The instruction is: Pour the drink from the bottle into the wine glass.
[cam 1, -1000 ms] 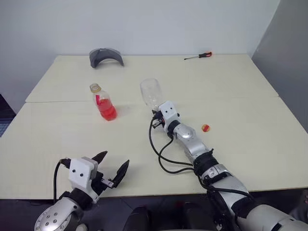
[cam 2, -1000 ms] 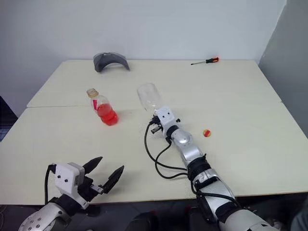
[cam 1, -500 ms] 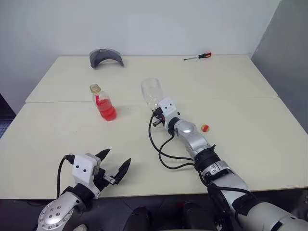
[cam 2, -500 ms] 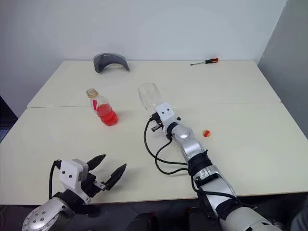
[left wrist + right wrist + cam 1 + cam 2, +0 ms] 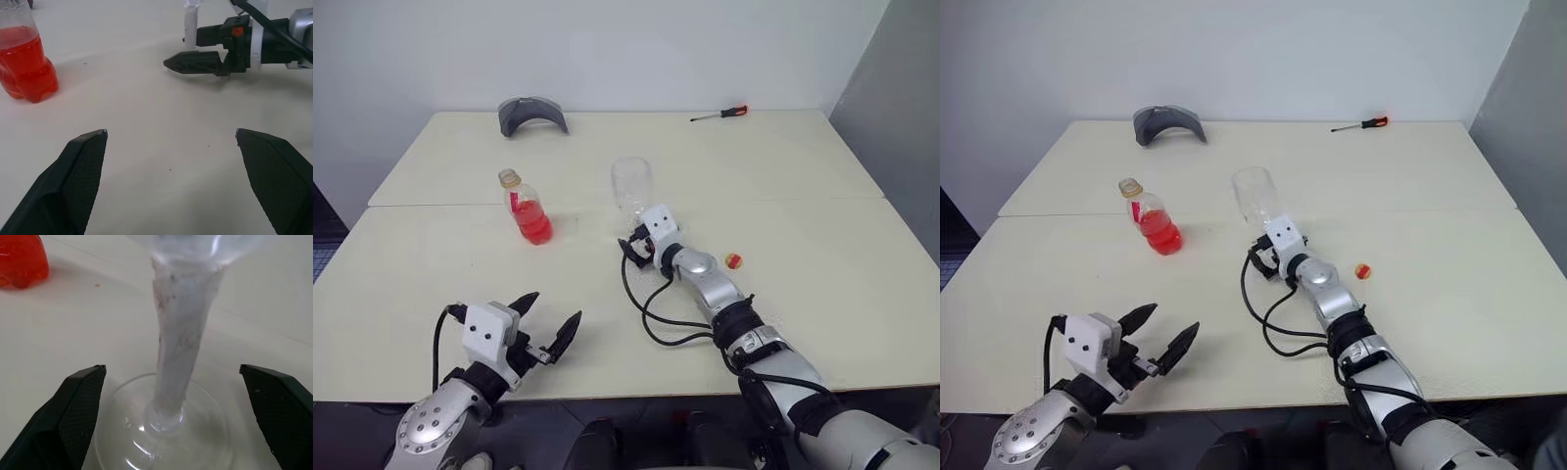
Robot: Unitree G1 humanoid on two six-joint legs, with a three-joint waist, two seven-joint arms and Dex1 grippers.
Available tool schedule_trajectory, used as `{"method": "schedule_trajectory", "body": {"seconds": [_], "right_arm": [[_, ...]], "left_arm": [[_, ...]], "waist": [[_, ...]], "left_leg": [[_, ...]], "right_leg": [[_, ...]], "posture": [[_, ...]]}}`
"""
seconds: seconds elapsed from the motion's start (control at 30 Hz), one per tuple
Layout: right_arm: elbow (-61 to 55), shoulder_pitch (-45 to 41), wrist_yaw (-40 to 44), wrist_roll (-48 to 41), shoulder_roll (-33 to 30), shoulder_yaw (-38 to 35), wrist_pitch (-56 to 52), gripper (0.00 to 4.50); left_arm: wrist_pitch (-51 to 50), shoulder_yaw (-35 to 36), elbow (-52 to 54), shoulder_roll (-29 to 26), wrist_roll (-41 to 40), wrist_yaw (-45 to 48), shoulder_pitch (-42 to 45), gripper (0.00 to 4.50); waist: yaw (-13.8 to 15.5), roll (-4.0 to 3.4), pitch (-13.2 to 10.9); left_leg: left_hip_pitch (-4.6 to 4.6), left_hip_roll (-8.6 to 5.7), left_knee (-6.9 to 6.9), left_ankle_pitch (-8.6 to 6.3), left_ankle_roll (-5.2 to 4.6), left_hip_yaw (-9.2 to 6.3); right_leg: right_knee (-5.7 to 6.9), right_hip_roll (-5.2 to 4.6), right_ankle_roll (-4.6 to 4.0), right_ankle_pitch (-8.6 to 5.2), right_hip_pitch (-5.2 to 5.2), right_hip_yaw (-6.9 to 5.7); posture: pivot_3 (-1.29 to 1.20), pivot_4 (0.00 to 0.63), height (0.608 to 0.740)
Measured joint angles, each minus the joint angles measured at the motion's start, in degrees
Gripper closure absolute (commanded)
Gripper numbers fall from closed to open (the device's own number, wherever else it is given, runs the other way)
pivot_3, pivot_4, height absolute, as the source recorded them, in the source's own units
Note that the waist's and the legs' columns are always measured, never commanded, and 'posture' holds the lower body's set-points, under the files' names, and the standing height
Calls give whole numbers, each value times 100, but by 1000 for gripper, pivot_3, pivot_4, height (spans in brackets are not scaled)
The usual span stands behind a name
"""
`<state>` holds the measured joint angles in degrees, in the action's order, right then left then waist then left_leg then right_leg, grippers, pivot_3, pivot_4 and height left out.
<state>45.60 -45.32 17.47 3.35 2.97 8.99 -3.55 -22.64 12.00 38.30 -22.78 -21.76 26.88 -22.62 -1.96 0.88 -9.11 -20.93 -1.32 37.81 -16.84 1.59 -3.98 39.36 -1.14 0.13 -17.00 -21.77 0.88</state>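
Note:
The wine glass (image 5: pixel 631 186) stands upright near the table's middle, clear and empty. My right gripper (image 5: pixel 637 246) is open at its base, one finger on each side of the thin stem (image 5: pixel 178 333) just above the round foot, not touching it. To the left of the glass stands the bottle (image 5: pixel 528 210), uncapped, its lower half holding the red drink (image 5: pixel 24 63). My left gripper (image 5: pixel 554 308) is open and empty over the table's front edge, well short of the bottle.
A small yellow-and-red cap (image 5: pixel 731 260) lies to the right of my right arm. At the back of the table (image 5: pixel 822 245) are a grey curved object (image 5: pixel 531 113) and a red-handled screwdriver (image 5: pixel 717 115).
The right gripper, shut on the tilted glass's stem before, has opened, and the glass now stands upright on its foot. The left gripper edged slightly forward.

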Motion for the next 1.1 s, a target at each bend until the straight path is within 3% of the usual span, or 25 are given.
{"method": "schedule_trajectory", "body": {"seconds": [0.23,0.5,0.67,0.9,1.1], "right_arm": [[-873,337,51,-15,-241,-31,-284,41],[-3249,1586,843,-258,-806,148,-1227,41],[-5501,2478,1535,-557,-2080,19,-2207,41],[-7870,3252,2318,-1935,-3100,-674,-3528,41],[-8590,3279,2604,-2999,-3365,-984,-3940,41]], "left_arm": [[-82,-127,-69,0,2,-24,242,0],[-90,-280,-355,-3,29,-64,630,0],[-18,-257,-1323,74,377,-455,1766,0],[540,-260,-2140,442,1153,-1442,2702,0],[677,-239,-2251,637,1420,-1959,2746,0]], "waist": [[7,-4,-3],[19,-6,-7],[112,-17,-20],[27,0,-31],[58,25,-45]], "left_leg": [[-1,1,-3,0,0,-2],[-5,1,-6,0,1,-7],[-16,-3,1,0,0,-24],[-23,-2,-9,-1,3,-25],[-22,-3,1,-1,3,-35]], "right_leg": [[-2,0,0,0,-1,-1],[-17,0,3,1,2,-5],[-37,0,16,6,10,-24],[-41,1,17,6,3,-18],[-42,1,27,8,9,-28]], "posture": [[0,150,740],[0,150,740],[0,150,740],[0,150,740],[0,150,740]]}}
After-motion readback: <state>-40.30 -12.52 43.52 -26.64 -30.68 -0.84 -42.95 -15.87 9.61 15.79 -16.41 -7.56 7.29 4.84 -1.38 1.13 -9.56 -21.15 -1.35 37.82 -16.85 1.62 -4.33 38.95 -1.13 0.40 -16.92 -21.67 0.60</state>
